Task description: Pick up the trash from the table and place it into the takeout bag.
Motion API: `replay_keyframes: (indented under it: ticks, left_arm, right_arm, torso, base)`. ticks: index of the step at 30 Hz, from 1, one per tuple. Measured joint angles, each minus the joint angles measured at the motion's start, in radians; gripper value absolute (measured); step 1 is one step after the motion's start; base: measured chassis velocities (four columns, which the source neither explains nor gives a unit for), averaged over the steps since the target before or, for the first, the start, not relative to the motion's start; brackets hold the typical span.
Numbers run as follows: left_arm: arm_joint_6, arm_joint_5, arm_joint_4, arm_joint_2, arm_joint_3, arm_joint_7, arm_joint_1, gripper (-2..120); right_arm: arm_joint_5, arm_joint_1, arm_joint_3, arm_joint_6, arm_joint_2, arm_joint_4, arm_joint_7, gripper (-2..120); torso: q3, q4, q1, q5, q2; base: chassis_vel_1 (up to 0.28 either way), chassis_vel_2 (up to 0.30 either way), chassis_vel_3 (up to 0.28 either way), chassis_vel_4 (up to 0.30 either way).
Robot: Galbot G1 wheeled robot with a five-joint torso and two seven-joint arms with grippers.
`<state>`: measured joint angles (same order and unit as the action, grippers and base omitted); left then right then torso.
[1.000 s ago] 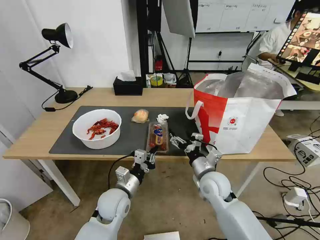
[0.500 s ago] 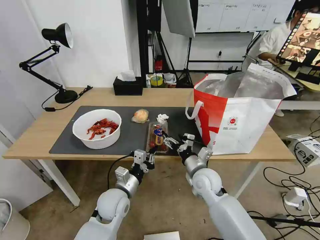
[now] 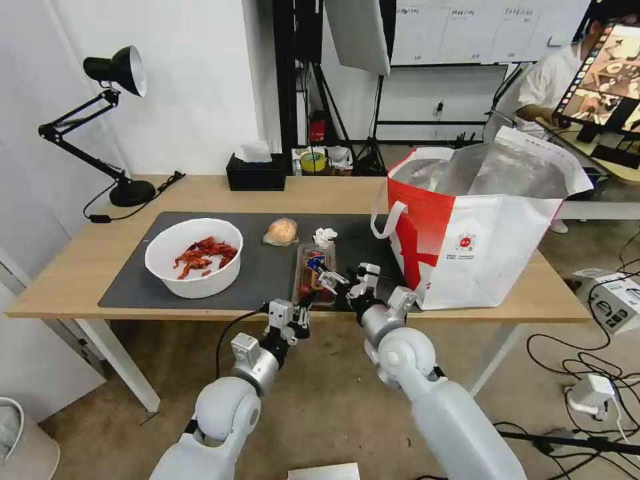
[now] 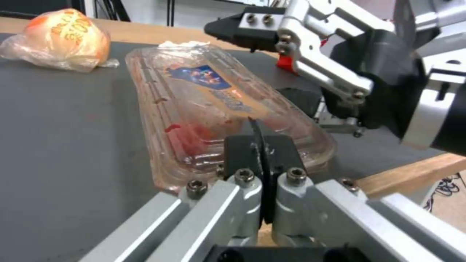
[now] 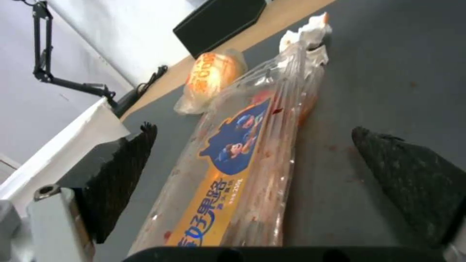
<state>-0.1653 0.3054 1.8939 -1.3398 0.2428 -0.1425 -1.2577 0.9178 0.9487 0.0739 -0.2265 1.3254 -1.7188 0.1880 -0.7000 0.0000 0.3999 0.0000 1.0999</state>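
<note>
The table [image 3: 333, 190] is long, light wood, with a dark grey mat [image 3: 267, 267] on it. All positions below are ref. the mat.

The takeout bag [image 3: 480, 233] stands upright at the mat's right end, mouth open upward, foil lining visible. The white bowl [image 3: 194, 257] of crayfish shells sits on the mat's left part. The clear tray [image 3: 313, 270] w/ cherry tomatoes lies flat at mat centre, near the front edge. Its long axis runs front-to-back across the mat, one short end toward the robot and the other toward the crumpled tissue [image 3: 325, 235], which touches or nearly touches that far end. The wrapped orange lump [image 3: 281, 231] lies just left of the tissue, toward the mat's rear.

Right gripper [image 3: 343, 280]: over the mat's front-centre, at the tray's right side, fingers spread wide. In the right wrist view the tray [image 5: 243, 153] lies between the two pads, neither touching.
Left gripper [image 3: 297, 317]: at the mat's front edge, fingertips over the tray's near end, pads pressed together on nothing.

Step in hand (judged): right-arm grasp of the tray.
- Span the short width, not the length.
- Centre the pads approx. mid-length, so the tray lifts level.
- Descend until the pads bracket the side walls, then squeeze lightly; thin plastic will prob. flex, and the hinged lid may pop.
- Keep clear of the tissue.
</note>
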Motion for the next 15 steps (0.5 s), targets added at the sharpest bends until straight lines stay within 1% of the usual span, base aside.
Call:
replay_keyframes:
  ticks: [13,15]
  left_arm:
    - [0.001,-0.002,-0.007,-0.003,0.000,0.000,0.004,0]
    - [0.001,-0.002,-0.008,-0.003,0.000,0.000,0.004,0]
  right_arm:
    - [0.016,-0.026,-0.009,-0.008,0.012,0.023,0.001,96]
    - [0.017,-0.028,-0.010,-0.008,0.013,0.025,0.001,95]
  torso:
    - [0.000,0.0000,0.000,0.0000,0.000]
    - [0.000,0.0000,0.000,0.0000,0.000]
  base:
    - [0.000,0.000,0.000,0.000]
    - [0.000,0.000,0.000,0.000]
